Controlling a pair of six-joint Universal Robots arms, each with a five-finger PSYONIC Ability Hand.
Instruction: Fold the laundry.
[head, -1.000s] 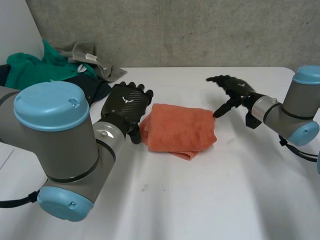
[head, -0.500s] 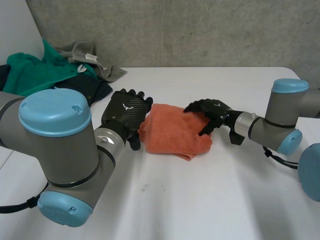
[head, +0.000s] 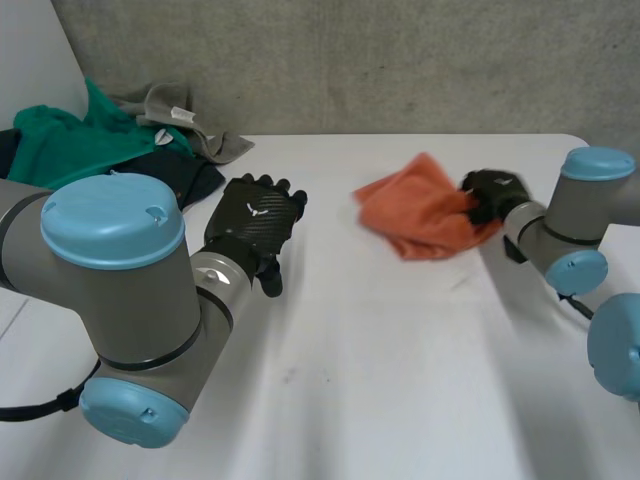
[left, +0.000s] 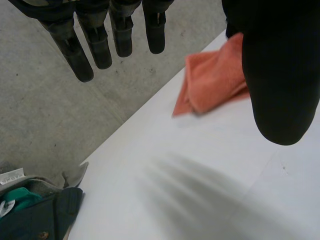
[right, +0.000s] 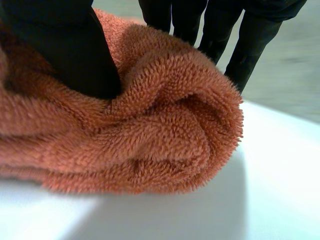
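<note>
One white table, orange towel, concrete wall

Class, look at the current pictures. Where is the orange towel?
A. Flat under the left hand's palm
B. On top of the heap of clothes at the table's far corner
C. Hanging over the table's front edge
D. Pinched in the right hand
D: the right wrist view shows the right hand with its thumb and fingers closed on the bunched orange towel, while the left hand is open and apart from it.
</note>
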